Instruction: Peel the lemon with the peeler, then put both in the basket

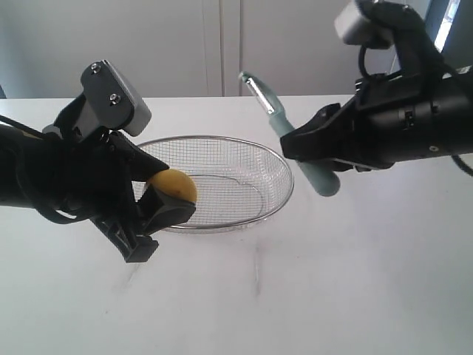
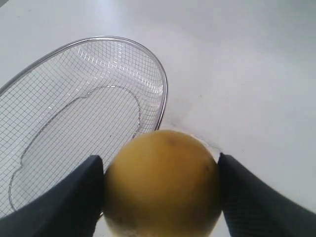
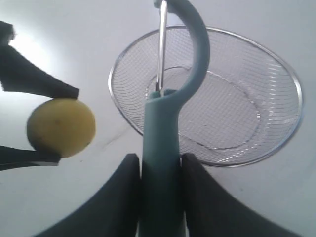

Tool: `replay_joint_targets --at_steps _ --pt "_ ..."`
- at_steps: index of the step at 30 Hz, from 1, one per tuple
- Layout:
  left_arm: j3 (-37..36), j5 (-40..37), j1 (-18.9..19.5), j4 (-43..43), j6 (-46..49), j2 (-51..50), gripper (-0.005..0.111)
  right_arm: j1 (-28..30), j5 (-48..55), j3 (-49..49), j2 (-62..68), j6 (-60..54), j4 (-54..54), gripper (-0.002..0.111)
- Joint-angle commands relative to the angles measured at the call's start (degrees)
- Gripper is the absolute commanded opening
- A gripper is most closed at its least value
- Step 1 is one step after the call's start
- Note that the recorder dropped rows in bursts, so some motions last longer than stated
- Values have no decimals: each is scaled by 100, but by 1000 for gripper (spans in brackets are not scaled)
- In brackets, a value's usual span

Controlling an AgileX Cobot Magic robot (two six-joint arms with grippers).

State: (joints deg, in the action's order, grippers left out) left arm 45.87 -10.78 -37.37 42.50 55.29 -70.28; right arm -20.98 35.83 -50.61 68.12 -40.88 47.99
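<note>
The yellow lemon point(image 1: 174, 185) hangs above the table at the near left rim of the wire basket point(image 1: 284, 166), and my left gripper point(image 1: 159, 203) is shut on it. Up close the lemon point(image 2: 163, 185) fills the space between the two black fingers point(image 2: 74, 197). My right gripper point(image 1: 310, 159) is shut on the teal handle of the peeler point(image 1: 277, 118), held in the air over the basket's right side with its silver blade pointing up and left. From the right wrist, the peeler point(image 3: 170, 113) stands over the basket point(image 3: 291, 79) and the lemon point(image 3: 61, 127) is off to one side.
The basket point(image 2: 165, 91) lies on a white table point(image 1: 332, 281) in the middle, with nothing inside it. A pale wall stands behind the table's far edge.
</note>
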Motion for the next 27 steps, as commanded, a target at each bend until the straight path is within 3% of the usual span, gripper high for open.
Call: replay_joint_targets --at_steps 1,10,15,19,27 --pt "-19 12 14 67 9 21 0 66 -122 -3 -129 868 -1022 0" --pt "-19 12 14 67 9 21 0 -19 3 220 810 1267 -883 0" --pt "-19 12 14 67 9 21 0 -670 -13 208 1438 1242 -790 0" --pt "-19 12 14 67 9 21 0 -1165 -52 198 1790 573 -43 0" --pt "-19 12 14 67 9 21 0 -1259 10 -89 1822 225 387 0"
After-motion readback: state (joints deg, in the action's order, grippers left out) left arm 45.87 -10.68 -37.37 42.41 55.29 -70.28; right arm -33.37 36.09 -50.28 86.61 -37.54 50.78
